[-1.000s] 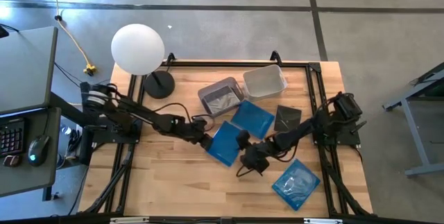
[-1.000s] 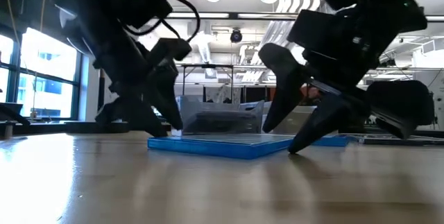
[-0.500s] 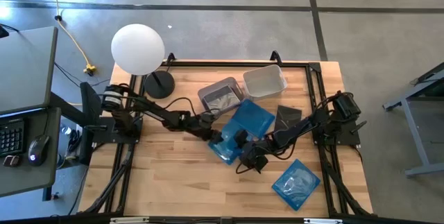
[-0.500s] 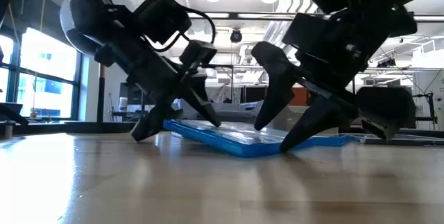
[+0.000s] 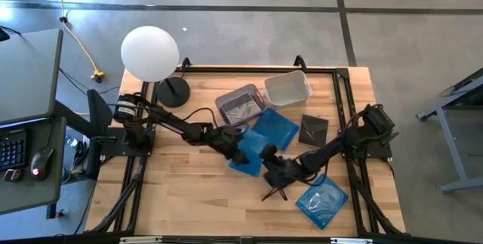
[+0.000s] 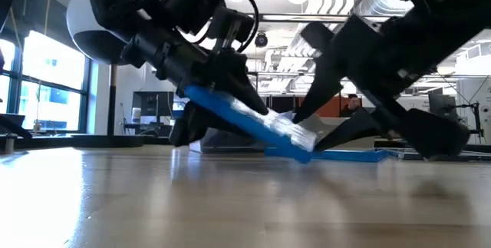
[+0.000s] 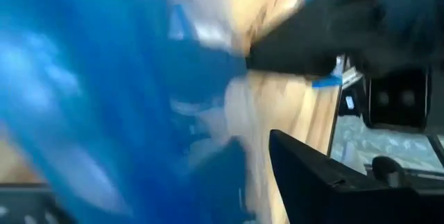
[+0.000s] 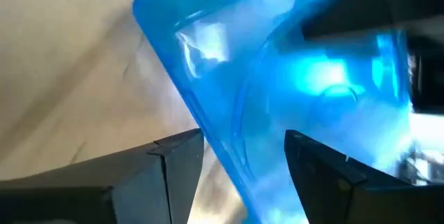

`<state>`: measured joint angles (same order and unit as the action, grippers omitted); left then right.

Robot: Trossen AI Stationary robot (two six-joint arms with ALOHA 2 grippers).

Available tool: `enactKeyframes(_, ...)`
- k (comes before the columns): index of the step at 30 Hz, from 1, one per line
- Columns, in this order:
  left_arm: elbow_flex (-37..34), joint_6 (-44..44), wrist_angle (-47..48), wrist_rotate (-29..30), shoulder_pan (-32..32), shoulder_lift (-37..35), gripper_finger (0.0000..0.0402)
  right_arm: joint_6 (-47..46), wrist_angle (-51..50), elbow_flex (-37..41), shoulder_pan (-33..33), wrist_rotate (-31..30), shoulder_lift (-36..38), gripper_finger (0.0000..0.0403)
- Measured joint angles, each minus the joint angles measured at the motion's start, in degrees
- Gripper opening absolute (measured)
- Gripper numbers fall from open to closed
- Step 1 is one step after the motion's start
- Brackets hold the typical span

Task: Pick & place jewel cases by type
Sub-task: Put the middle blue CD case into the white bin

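A blue jewel case (image 5: 247, 155) (image 6: 253, 124) stands tilted at the table's middle, its left end in my left gripper (image 5: 235, 144) (image 6: 230, 121). My right gripper (image 5: 266, 167) (image 8: 243, 161) is open at the case's low right end, with the case's edge (image 8: 229, 148) running between its fingers; whether they touch it I cannot tell. Another blue case (image 5: 276, 129) lies flat just beyond, and a third blue case (image 5: 322, 200) lies near the front right. One black jewel case (image 5: 313, 131) lies flat to the right. My left gripper has the blue case's raised left end (image 6: 203, 98) between its fingers, one finger above (image 6: 245, 94) and one beneath (image 6: 188, 131). The fingers come from the table's left, slanting down. The case tilts, with its right end (image 6: 303, 152) down on the table.
A grey tub (image 5: 240, 105) and a clear tub (image 5: 287, 88) stand at the back of the table. A lamp with a white globe (image 5: 149, 53) stands at the back left corner. The wooden table (image 5: 181, 191) shows bare wood at the front left.
My left gripper has gone toward the table's right and tipped, raising the blue case's left end. The case lay flat and now slants, with its right end staying low by my right gripper. My right gripper has turned at the wrist and shifted slightly.
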<state>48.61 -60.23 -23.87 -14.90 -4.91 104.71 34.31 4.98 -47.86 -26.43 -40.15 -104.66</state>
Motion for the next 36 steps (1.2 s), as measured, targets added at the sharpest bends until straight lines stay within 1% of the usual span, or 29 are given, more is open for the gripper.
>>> enactKeyframes(3, 0.5, 0.0, 0.0, 0.4, -0.6, 0.0, 0.0126, -3.6, -1.2, 0.0, -3.1, -2.8, 0.0, 0.0197)
enactKeyframes(7, 0.5, 0.0, 0.5, 1.4, -0.5, -0.1, 0.0082, -9.4, -1.4, 0.0, -7.3, -6.2, 0.1, 0.0197)
enactKeyframes(9, 0.5, 0.0, 0.1, 2.3, -0.5, -0.1, 0.0057, -12.5, -1.9, -0.1, -9.6, -10.1, 0.1, 0.0197)
enactKeyframes(13, 0.8, 0.1, -0.8, 2.3, -0.5, -0.2, 0.0014, -17.8, -3.8, -0.1, -14.8, -20.1, 0.1, 0.0197)
enactKeyframes(15, 1.7, 0.6, -0.2, 2.3, -0.9, -0.2, 0.001, -19.1, -5.0, -0.1, -17.7, -24.9, 0.2, 0.0197)
enactKeyframes(18, 4.5, 3.8, 0.6, 2.1, -0.9, -0.2, 0.0019, -19.1, -5.2, -0.1, -21.9, -33.3, 0.2, 0.0197)
enactKeyframes(20, 7.6, 6.4, 1.5, 2.4, -0.8, -0.5, 0.0021, -19.3, -5.2, -0.1, -24.5, -40.4, 0.3, 0.0197)
enactKeyframes(22, 12.0, 10.7, 4.9, 3.3, 0.1, -0.6, 0.0017, -20.3, -5.3, -0.1, -26.7, -45.1, 1.1, 0.0197)
enactKeyframes(25, 20.8, 19.3, 16.5, 4.2, 2.0, -0.6, 0.0009, -22.5, -5.4, -0.1, -28.6, -45.0, 3.5, 0.0197)
enactKeyframes(26, 24.2, 22.4, 21.3, 5.9, 2.7, -0.6, 0.0008, -24.0, -5.4, -0.1, -28.9, -44.6, 4.5, 0.0197)
enactKeyframes(28, 30.8, 28.4, 30.6, 11.3, 4.0, -0.6, 0.001, -27.3, -5.8, -0.1, -29.3, -43.1, 6.8, 0.0197)
enactKeyframes(30, 36.5, 33.4, 38.1, 18.1, 5.3, -0.6, 0.0015, -31.3, -7.3, -0.1, -29.3, -40.1, 9.1, 0.0197)
enactKeyframes(32, 41.3, 37.9, 42.8, 22.7, 7.0, -0.6, 0.0018, -36.1, -9.7, -0.1, -29.1, -35.8, 11.4, 0.0197)
enactKeyframes(34, 44.9, 40.8, 45.5, 24.3, 9.1, -0.7, 0.0018, -41.6, -13.4, -0.1, -28.7, -31.2, 13.4, 0.0197)
enactKeyframes(36, 47.4, 43.4, 47.0, 24.3, 11.5, -0.2, 0.0019, -48.1, -17.9, -0.1, -28.2, -26.7, 15.0, 0.0197)
